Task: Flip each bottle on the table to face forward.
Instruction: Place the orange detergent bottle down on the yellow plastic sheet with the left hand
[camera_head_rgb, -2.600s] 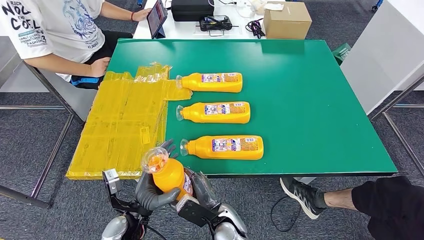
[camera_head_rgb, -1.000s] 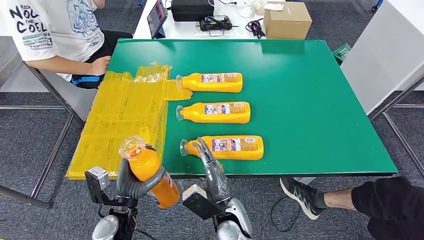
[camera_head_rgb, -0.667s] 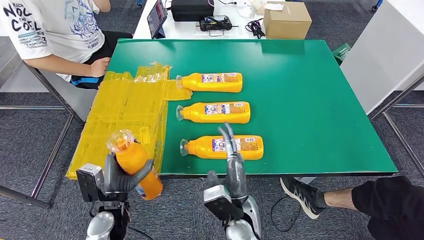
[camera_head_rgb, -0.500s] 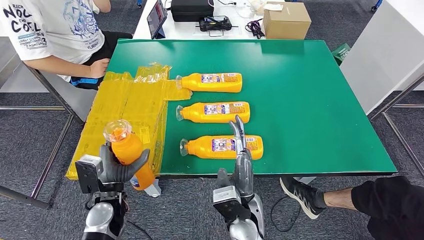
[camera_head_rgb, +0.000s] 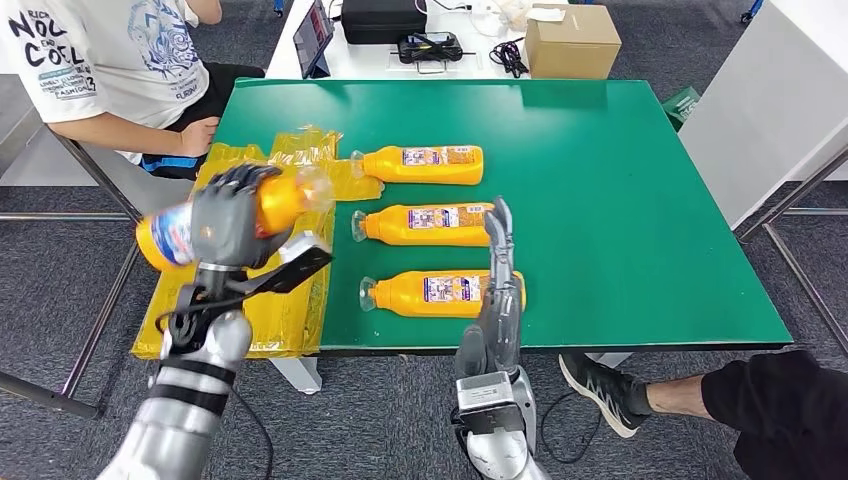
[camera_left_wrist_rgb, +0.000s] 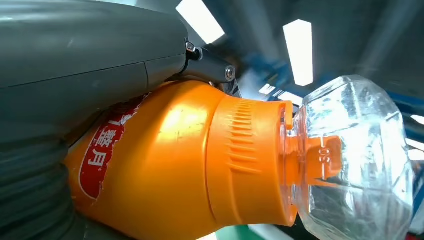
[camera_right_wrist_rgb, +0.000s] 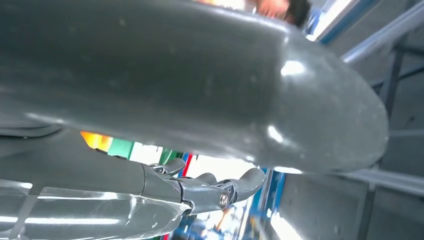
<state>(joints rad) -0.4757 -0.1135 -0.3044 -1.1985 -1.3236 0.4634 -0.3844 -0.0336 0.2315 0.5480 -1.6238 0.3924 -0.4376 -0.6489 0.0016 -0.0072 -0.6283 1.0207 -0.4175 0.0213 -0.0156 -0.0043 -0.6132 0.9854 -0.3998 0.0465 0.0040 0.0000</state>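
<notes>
The held bottle (camera_head_rgb: 268, 205) lies nearly level in the air, its long axis running side to side, clear cap toward the row of bottles and base out past the table's left edge. The left hand (camera_head_rgb: 228, 228) grips it around the middle, fingers (camera_head_rgb: 238, 180) curled over the top of the orange body; the left wrist view shows the ribbed orange neck and faceted clear cap (camera_left_wrist_rgb: 350, 160) jutting beyond the thumb. It hangs above the yellow plastic sheet (camera_head_rgb: 250, 250) on the green table (camera_head_rgb: 620, 200). The right hand (camera_head_rgb: 498, 290) stands upright with fingers straight and together, holding nothing, just in front of the nearest lying bottle (camera_head_rgb: 440, 293). Beyond its fingertips lie the middle bottle (camera_head_rgb: 425, 224) and far bottle (camera_head_rgb: 420, 164), all caps pointing left.
</notes>
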